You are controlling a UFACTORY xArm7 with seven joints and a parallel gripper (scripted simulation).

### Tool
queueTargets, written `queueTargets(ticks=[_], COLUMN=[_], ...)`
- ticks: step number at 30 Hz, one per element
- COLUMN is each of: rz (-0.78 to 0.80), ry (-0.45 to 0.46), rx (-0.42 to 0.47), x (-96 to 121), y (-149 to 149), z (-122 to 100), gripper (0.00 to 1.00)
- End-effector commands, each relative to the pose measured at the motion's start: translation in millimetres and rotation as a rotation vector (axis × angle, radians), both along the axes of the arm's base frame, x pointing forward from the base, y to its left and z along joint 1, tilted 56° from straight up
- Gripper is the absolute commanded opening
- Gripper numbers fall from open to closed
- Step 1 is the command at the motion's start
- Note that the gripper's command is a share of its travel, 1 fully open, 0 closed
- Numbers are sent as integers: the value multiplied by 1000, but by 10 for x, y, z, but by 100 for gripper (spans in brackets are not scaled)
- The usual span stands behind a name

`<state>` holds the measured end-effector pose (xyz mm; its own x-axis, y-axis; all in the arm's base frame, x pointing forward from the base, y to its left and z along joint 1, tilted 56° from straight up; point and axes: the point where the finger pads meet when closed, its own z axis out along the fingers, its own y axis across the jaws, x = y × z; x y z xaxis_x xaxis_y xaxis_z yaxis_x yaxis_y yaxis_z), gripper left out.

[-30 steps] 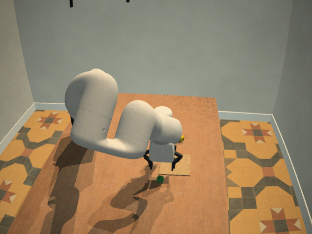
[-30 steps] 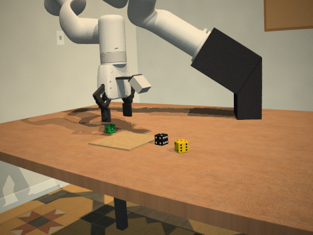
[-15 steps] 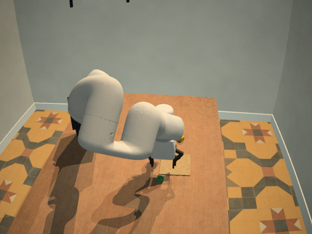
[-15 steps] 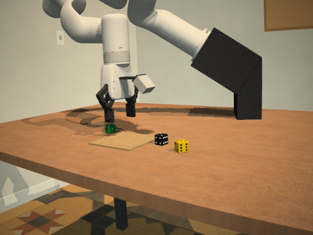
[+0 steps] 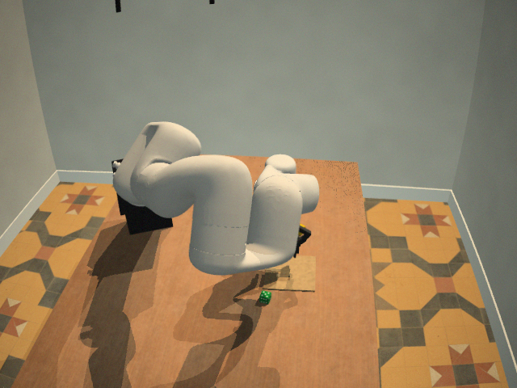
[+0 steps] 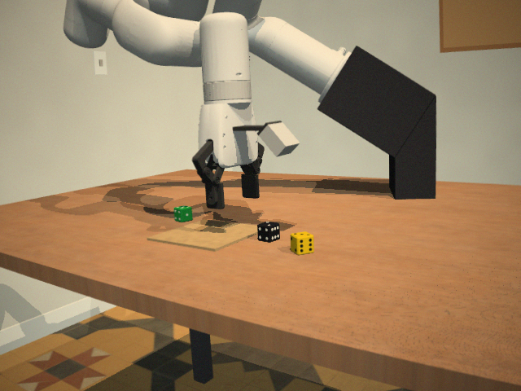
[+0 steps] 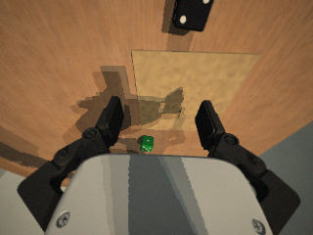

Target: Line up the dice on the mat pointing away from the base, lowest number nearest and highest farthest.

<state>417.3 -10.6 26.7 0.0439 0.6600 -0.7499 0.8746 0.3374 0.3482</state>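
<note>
1. The white arm bends through several joints, its last section upright.
2. The claw points down above the tabletop, fingers wide open, holding nothing.
3. The green die sits just off one edge of the mat.
4. Across the mat, the black die and yellow die rest near each other, off it.

Around me stand grey-blue walls with a pale skirting. My wooden table casts a warm tone above the ochre, grey and rust patterned floor; low light lays long shadows across the wood, towards the near left seen from above.
</note>
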Motion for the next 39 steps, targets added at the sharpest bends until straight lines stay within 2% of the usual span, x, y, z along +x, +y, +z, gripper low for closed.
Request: queueTargets(ticks=[1,8,15,39], rz=[0,0,0,0], ry=[-4,-4,-4,-4], rx=[-6,-6,-6,-6], x=[109,228,270,280], y=[275,672,812,846], z=[-258,-635,-769,-800], gripper=[100,100,100,100])
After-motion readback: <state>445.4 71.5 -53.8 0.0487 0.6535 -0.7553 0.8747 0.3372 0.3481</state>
